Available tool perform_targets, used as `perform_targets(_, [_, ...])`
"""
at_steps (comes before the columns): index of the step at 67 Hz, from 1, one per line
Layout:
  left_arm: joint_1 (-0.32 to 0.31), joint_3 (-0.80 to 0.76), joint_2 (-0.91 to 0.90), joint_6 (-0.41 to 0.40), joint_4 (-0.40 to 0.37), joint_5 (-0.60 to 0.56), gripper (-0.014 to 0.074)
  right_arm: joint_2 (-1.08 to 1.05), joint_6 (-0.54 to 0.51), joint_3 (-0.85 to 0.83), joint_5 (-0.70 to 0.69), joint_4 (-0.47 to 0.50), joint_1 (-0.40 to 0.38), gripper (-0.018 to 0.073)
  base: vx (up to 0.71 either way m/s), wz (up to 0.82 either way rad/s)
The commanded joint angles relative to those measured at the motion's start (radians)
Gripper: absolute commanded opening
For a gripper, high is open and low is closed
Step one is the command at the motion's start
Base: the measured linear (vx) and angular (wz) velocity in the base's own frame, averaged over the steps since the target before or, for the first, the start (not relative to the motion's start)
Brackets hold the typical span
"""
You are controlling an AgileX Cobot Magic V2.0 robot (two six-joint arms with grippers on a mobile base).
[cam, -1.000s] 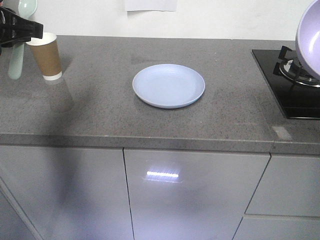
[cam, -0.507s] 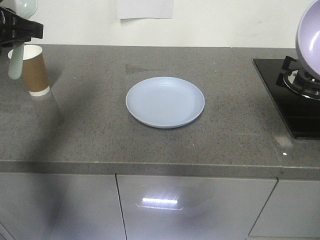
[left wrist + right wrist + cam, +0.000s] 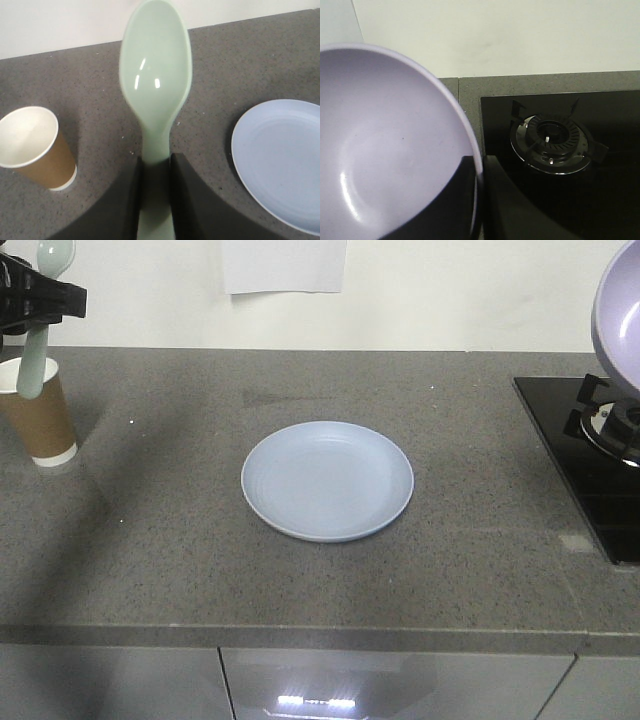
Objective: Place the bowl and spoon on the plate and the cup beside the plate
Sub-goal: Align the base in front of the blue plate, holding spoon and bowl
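Pale blue plate (image 3: 327, 480): bare, at middle of table (image 3: 180, 570). Lavender bowl (image 3: 390, 150): aloft at right, rim pinched in closed right pincer (image 3: 479, 170). Mint spoon (image 3: 155, 85): aloft at left, handle clamped in left pincer (image 3: 156, 162). Brown cup (image 3: 38, 415): upright, well apart from plate. Judged status: all three placements outstanding.

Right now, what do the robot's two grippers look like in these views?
Both are black. The left gripper shows two smooth fingers with flat inner faces and curved outer edges; from the front it is a blocky bracket. The right gripper shows similar dark fingers. No cables or markings visible.
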Motion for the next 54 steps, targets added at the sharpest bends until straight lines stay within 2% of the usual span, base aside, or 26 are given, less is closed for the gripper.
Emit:
perform_targets(1, [-0.007,-0.028,-0.036,-0.003,-0.007,-0.059,-0.0006,-0.01,-0.006,-0.03,-0.08,0.0,-0.006,-0.0008,0.14,-0.01])
perform_targets(54, [-0.007,-0.028,-0.036,-0.003,-0.007,-0.059,-0.0006,-0.01,-0.006,-0.03,-0.081,0.0,-0.006,-0.0008,0.09,-0.01])
